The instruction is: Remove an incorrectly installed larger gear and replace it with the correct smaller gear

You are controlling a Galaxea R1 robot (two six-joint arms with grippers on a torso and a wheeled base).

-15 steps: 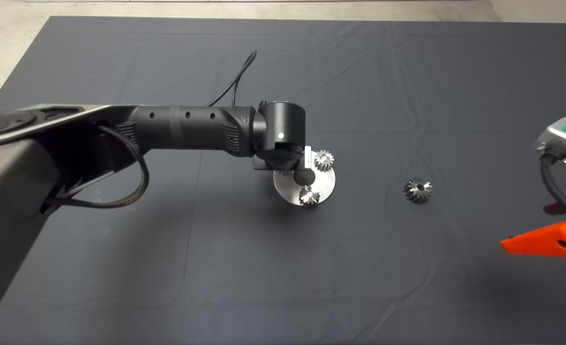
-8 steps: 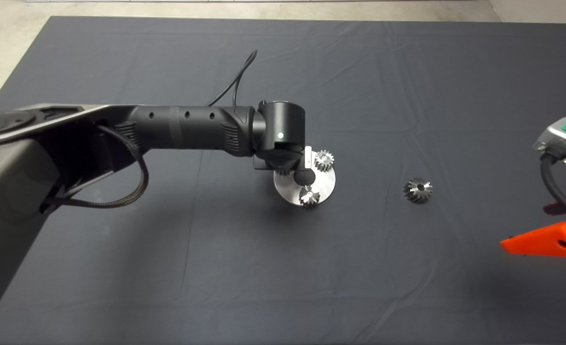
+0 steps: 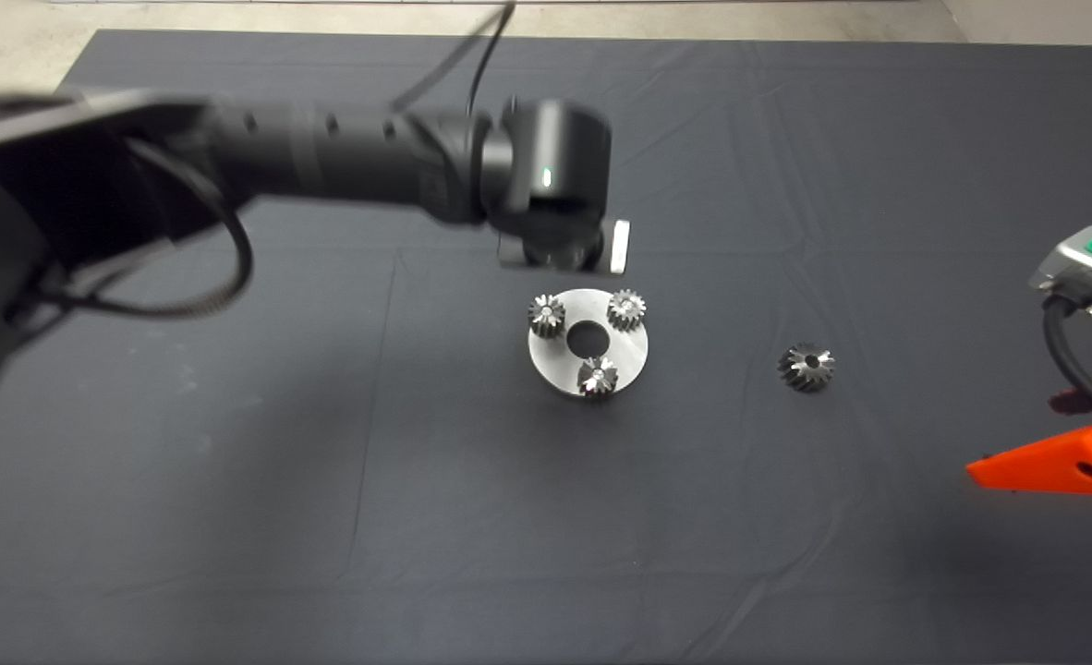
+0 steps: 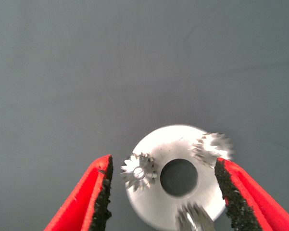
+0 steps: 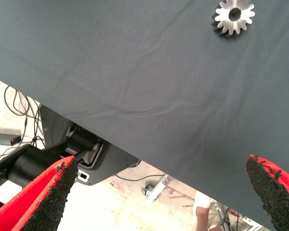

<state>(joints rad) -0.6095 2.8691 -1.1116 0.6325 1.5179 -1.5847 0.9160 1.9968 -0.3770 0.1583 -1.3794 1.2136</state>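
A round steel disc [image 3: 620, 356] with a centre hole lies mid-mat and carries three small bright silver gears: the smaller gear [image 3: 546, 316] at its left, one [image 3: 626, 308] at the far right and one [image 3: 597, 376] at the near edge. The darker larger gear [image 3: 806, 366] lies alone on the mat to the disc's right and also shows in the right wrist view [image 5: 234, 17]. My left arm's wrist [image 3: 555, 185] hovers just behind the disc. My left gripper [image 4: 163, 162] is open and empty above the disc [image 4: 154, 211], its fingers [image 4: 98, 202] apart from the gears.
My right gripper [image 5: 161, 163] waits open at the mat's right edge, both red fingers partly showing in the head view. A black cable [image 3: 472, 55] trails from the left arm. The floor and a stand show beyond the mat's edge [image 5: 86, 159].
My left arm has lifted and drawn back from the disc. The small gear at the disc's left, hidden under the gripper before, now stands uncovered. The right arm has not moved.
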